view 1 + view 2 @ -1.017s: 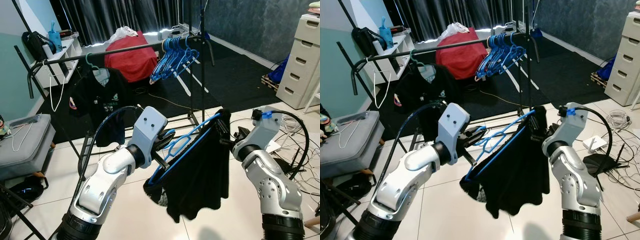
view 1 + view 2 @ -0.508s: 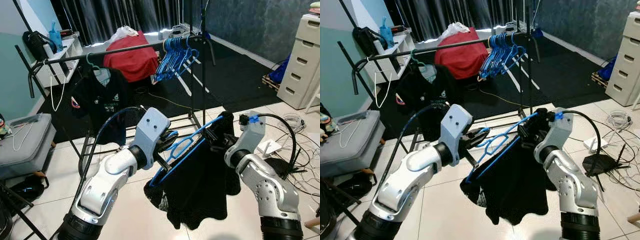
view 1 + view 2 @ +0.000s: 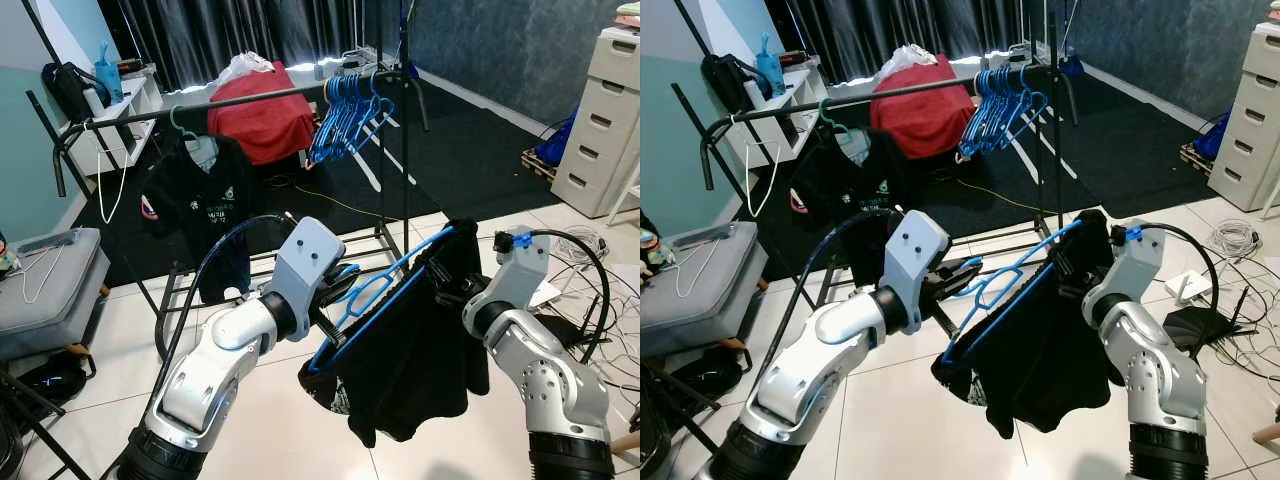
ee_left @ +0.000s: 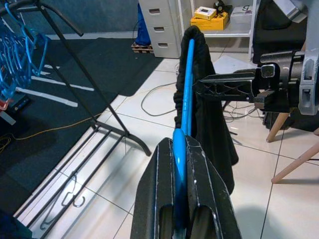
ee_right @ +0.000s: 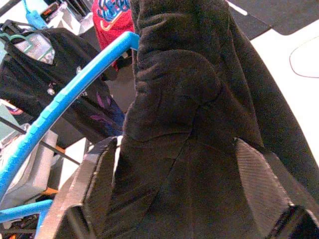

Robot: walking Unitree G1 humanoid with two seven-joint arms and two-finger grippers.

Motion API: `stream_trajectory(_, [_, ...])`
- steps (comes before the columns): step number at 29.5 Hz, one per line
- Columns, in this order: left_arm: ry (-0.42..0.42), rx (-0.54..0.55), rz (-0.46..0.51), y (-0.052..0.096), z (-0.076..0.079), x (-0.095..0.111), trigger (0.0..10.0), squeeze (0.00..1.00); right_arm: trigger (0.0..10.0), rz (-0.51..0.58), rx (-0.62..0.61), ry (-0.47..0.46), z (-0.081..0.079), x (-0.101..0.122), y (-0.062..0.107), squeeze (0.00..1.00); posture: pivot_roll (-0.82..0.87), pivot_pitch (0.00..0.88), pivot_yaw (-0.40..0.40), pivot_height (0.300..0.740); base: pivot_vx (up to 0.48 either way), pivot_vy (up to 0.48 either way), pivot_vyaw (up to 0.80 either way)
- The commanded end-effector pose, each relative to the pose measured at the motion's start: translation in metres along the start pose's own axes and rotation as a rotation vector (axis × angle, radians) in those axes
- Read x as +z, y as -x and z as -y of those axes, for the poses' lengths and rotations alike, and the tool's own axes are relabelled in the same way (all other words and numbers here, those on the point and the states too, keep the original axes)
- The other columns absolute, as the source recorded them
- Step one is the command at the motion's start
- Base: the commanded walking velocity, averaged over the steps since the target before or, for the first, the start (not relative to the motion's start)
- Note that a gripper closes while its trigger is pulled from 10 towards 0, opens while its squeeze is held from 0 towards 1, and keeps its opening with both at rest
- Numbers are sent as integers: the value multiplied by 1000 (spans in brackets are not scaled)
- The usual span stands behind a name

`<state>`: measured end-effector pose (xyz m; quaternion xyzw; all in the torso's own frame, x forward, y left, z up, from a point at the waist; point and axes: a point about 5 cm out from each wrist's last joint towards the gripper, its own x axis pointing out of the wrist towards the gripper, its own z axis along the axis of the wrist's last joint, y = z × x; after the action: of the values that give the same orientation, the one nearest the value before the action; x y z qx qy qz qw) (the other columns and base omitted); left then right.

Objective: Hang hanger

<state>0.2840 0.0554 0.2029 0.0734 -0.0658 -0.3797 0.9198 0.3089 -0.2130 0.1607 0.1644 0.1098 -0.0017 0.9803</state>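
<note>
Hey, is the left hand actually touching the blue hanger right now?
Touching. In the left wrist view the left hand has its two black fingers pressed against either side of the blue hanger, with no gap showing between them and the plastic.

You are looking at a smooth, glossy blue plastic hanger carrying a matt black cloth garment, soft and creased where it bunches. The left gripper has matt black plastic fingers, scuffed with pale specks; the right gripper shows finely ribbed black pads. Both arms wear satin silver shells. In the upper centre, the rack's rail is dark matt metal. The floor tiles are pale and glossy.
</note>
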Motion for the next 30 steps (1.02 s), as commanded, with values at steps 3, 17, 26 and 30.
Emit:
stream_trajectory(3, [-21, 6, 72, 2, -1, 15, 10000, 0, 1765, -21, -11, 3, 0, -4, -2, 0, -162, 0, 117, 740, 0, 0, 0])
stream_trajectory(17, [-17, 1, 82, 2, 0, 17, 10000, 0, 10000, -8, 5, 11, -2, -1, -4, 0, -157, 0, 113, 740, 0, 0, 0])
stream_trajectory(26, [-19, -6, 82, 2, 0, 17, 10000, 0, 2314, 38, 0, 1, 0, 6, -5, 0, -159, 0, 116, 740, 0, 0, 0])
stream_trajectory(30, [-18, -9, 83, 3, 0, 17, 10000, 0, 0, 47, -9, 0, 2, 8, -5, 0, -159, 0, 117, 740, 0, 0, 0])
